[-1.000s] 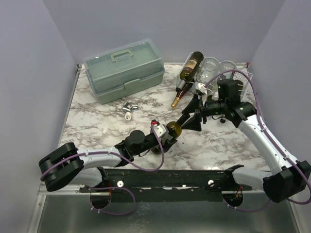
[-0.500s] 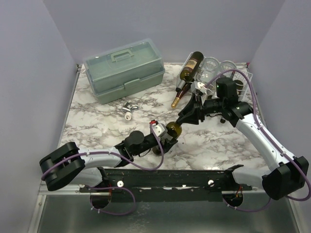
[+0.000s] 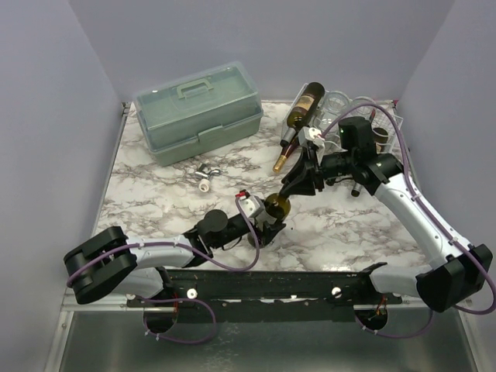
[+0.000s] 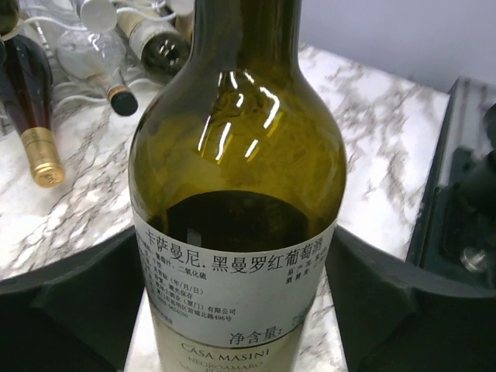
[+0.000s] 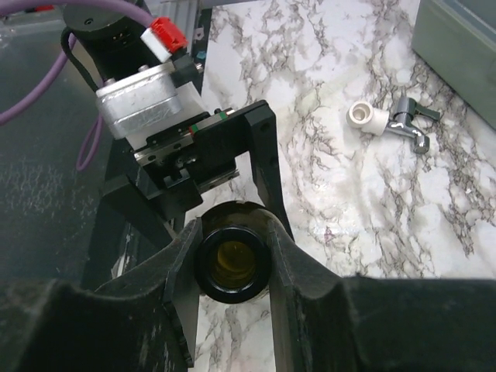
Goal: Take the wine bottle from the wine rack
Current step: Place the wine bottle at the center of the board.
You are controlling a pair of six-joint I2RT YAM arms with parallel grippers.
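The marble worktop (image 3: pixel 155 194) carries a grey-green toolbox (image 3: pixel 198 112) at far left and the white wine rack (image 3: pixel 394 124) at far right, with other bottles (image 3: pixel 304 105) leaning at the rack's left end. The wine bottle (image 3: pixel 275 206) is off the rack, standing near the middle, well apart from both. The left pincer (image 3: pixel 267 214) is opening around its labelled body, and the right pincer (image 5: pixel 232 249) is closed on its neck, just below the mouth. Bare marble lies left and right of it. A small white fitting (image 3: pixel 205 177) sits further left.
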